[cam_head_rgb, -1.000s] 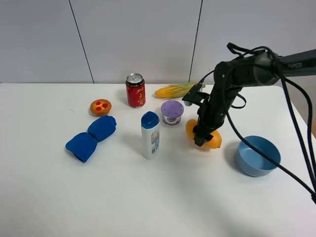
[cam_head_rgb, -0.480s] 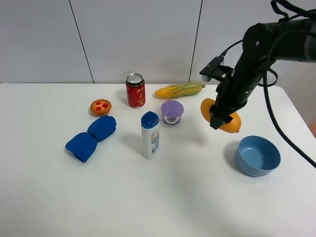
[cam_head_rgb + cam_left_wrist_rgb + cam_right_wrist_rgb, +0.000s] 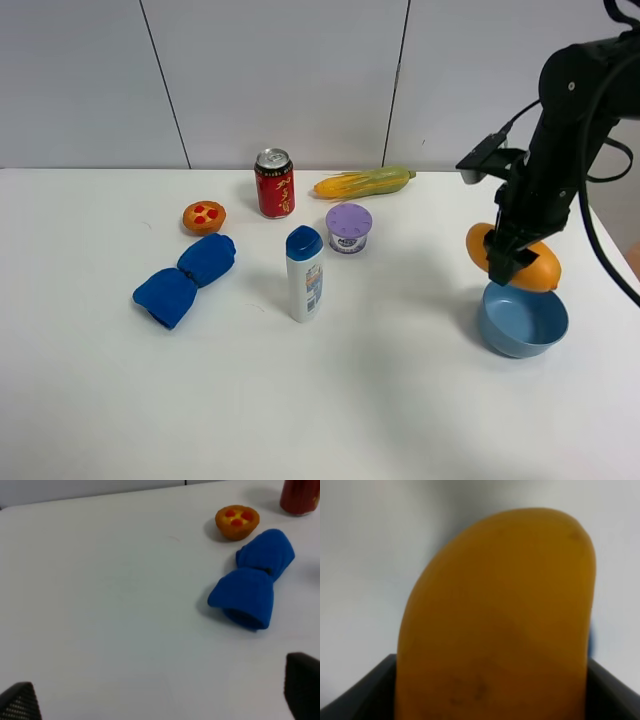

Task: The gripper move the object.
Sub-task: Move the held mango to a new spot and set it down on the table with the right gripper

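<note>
Over the right end of the white bench (image 3: 330,400), just above the blue bowl (image 3: 522,325), we note the right gripper (image 3: 500,272) clamped on the mango (image 3: 538,270), which hangs clear of the bench. We judge this the carry step, near its end. Next calls for a short descent into the bowl, then release. Only the high view shows the bowl; the right wrist view is filled by mango between dark jaws. Left gripper (image 3: 160,695), jaws spread and empty, hovers near the blue cloth (image 3: 252,587) and small tart (image 3: 237,521).
</note>
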`<state>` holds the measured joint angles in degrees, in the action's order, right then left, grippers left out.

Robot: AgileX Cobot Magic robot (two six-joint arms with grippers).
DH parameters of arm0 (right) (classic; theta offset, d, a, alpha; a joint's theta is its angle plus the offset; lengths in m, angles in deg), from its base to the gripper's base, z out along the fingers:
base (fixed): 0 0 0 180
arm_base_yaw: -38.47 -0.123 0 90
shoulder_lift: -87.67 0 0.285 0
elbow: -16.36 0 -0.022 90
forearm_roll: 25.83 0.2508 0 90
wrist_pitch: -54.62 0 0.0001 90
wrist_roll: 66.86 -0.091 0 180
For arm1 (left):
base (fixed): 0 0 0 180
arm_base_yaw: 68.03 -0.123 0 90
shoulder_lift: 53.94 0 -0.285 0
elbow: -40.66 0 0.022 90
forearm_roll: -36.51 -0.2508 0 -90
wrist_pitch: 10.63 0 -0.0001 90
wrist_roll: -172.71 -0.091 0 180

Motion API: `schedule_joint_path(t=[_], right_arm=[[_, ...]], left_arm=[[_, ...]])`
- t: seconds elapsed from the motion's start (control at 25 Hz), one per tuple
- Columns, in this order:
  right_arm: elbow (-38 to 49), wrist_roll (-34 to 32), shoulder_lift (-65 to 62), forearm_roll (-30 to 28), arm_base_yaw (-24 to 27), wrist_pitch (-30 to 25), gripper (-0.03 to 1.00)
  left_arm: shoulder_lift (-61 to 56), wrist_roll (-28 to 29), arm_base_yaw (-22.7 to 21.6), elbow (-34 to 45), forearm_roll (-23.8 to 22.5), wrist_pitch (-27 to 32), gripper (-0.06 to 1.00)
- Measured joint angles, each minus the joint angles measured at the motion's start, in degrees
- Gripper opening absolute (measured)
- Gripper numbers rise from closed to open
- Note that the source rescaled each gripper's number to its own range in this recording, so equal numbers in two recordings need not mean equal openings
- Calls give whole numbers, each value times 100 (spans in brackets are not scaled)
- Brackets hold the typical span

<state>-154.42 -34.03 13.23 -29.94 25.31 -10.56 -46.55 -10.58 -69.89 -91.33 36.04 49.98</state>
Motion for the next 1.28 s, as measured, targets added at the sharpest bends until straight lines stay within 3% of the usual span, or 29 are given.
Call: schedule_joint_path(t=[0.32, 0.52, 0.68, 0.96, 1.08, 1.28], right_arm=[[421, -53, -28, -363, 78, 570, 3], [421, 105, -43, -751, 672, 942, 3], [421, 854, -43, -877, 1095, 1307, 3], [421, 2559, 165, -877, 1193, 1808, 3], [421, 3016, 365, -877, 1193, 2156, 3], [421, 3247, 697, -877, 1193, 2750, 3]], left_arm=[[0, 0, 0, 0, 0, 0, 100], [0, 0, 0, 0, 0, 0, 100], [0, 0, 0, 0, 0, 0, 100], [0, 0, 0, 0, 0, 0, 100], [0, 0, 0, 0, 0, 0, 100], [0, 0, 0, 0, 0, 0, 100]])
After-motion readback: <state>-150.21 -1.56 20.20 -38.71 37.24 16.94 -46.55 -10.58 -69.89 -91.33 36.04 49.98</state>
